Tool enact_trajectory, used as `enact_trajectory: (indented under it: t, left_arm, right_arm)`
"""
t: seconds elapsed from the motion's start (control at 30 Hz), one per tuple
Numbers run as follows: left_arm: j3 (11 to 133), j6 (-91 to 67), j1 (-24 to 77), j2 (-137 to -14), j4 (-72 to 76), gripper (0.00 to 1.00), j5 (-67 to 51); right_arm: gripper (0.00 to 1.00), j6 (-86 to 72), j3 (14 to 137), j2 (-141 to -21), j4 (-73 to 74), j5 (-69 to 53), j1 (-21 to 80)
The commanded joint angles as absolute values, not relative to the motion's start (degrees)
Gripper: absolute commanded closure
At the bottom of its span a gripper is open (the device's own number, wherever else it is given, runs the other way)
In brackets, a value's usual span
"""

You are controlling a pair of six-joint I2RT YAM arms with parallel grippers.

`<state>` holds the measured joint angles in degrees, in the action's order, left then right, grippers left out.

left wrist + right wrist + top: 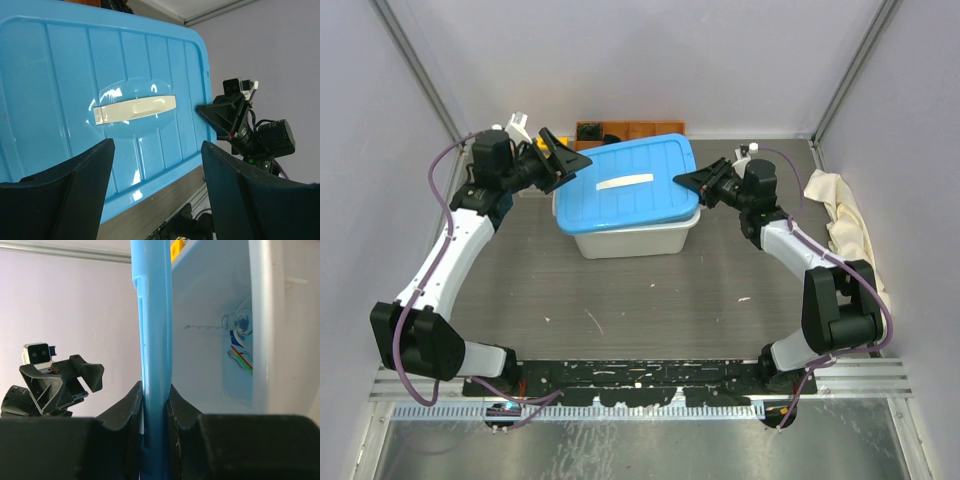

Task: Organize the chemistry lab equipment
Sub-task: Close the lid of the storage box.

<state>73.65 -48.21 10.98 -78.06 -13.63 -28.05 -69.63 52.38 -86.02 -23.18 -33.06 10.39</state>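
Right wrist: my right gripper [155, 390] is pinched on the edge of the blue lid [152, 315], and a gap shows between that lid and the white bin [265, 315].

Through the gap I see one small clear glass flask [239, 322] inside the bin, with some red, yellow and green strips just below it that I cannot identify. From the top camera the lid sits askew over the bin, its white handle strip [625, 181] facing up. My left gripper [560, 160] is at the lid's left corner with its fingers spread wide; I cannot tell whether it touches the lid. The yellow tube rack [635, 129] stands outside the bin, just behind it by the back wall. A crumpled cloth [845, 220] lies at the table's right edge.
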Motion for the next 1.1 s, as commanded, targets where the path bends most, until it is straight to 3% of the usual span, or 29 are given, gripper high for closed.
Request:
enact_trajectory:
  t: [0.0,0.27,0.43,0.57,1.07]
  left_arm:
    - [73.1,-46.3,11.0,-76.7,-13.4,0.28,-28.4]
    - [72.8,-45.9,11.1,-77.8,-13.5,0.29,-29.1]
    - [72.4,-46.0,11.1,-78.7,-13.5,0.3,-29.8]
    - [72.4,-46.0,11.0,-78.8,-13.4,0.3,-29.9]
    - [72.8,-46.2,11.1,-80.1,-13.0,0.3,-30.6]
  right_arm:
    - [0.99,-61.0,56.0,-84.2,-18.5,-28.8,10.0]
    - [0.97,-54.9,58.3,-82.7,-9.7,-23.4,9.9]
    - [0.8,-52.0,60.0,-82.2,-5.9,-21.0,9.9]
    - [0.56,-50.5,61.0,-82.1,-4.0,-19.4,9.9]
    - [0.51,-45.2,61.7,-76.6,2.0,-9.3,10.0]
